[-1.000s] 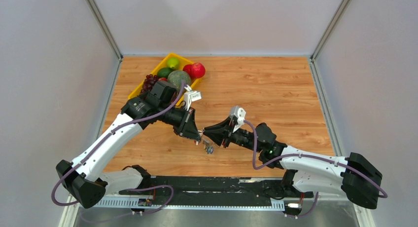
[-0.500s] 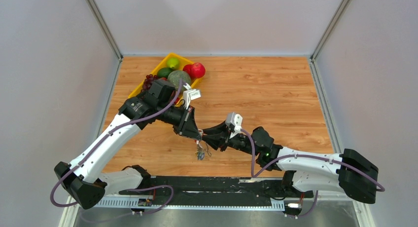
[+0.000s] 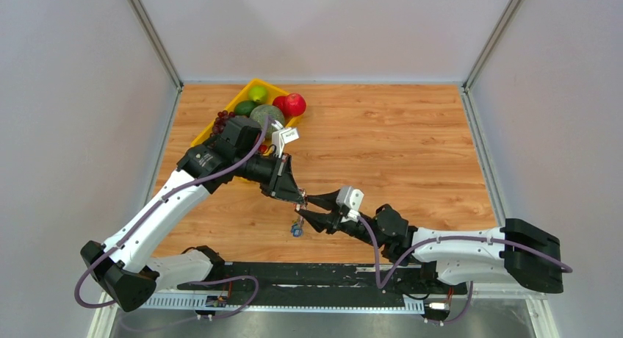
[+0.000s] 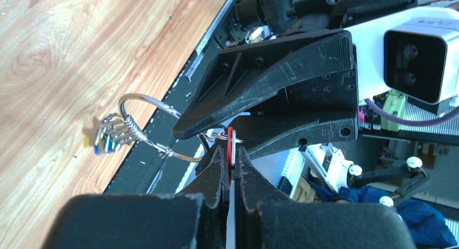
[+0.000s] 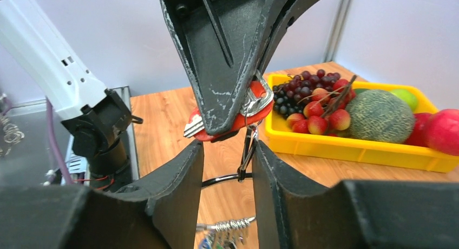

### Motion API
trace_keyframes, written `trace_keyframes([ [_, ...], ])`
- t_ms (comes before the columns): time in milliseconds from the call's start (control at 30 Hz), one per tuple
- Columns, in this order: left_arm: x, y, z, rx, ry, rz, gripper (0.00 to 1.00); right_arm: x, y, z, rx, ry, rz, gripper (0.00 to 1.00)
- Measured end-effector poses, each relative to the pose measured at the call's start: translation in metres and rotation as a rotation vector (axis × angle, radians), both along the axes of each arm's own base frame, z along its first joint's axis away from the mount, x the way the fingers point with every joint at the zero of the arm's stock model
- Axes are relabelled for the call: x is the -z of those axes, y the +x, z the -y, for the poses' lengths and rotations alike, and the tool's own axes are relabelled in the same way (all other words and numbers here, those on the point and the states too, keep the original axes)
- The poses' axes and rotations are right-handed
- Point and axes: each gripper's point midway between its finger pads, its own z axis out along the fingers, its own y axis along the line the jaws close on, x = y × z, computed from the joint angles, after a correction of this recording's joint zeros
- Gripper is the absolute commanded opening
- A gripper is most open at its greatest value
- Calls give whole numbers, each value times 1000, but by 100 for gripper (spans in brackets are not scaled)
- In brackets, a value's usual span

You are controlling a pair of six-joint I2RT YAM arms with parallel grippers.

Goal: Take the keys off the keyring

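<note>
The keyring (image 4: 142, 95) hangs above the counter (image 3: 411, 132) from a red-tagged key (image 5: 203, 134), which the left tool (image 4: 230, 151) pinches tight. The other keys (image 4: 108, 139) bunch at its low end. The right tool (image 5: 227, 151), fingers spread, straddles the ring's wire just beneath that pinch.

Wood-grain desk (image 3: 411, 132), evenly lit. Enclosed left, back and right by plain pale grey walls (image 3: 323, 29), metal posts (image 3: 152, 33) at the back corners. Past the near edge, blurred clutter (image 4: 346, 197), possibly blue cloth.
</note>
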Motion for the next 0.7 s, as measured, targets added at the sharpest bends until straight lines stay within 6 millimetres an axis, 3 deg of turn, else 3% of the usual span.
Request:
trace_keyframes([
  [233,-3,12,5,-64,-7,8,0,-1,11,15,133,23,18,45],
  [333,-4,18,6,-91,-10,20,0,2,18,23,188,23,5,54],
  [500,-6,24,7,-128,-21,42,0,12,28,35,269,-1,-15,56],
  [700,-4,30,10,-153,-27,48,0,7,29,40,291,14,-21,57],
])
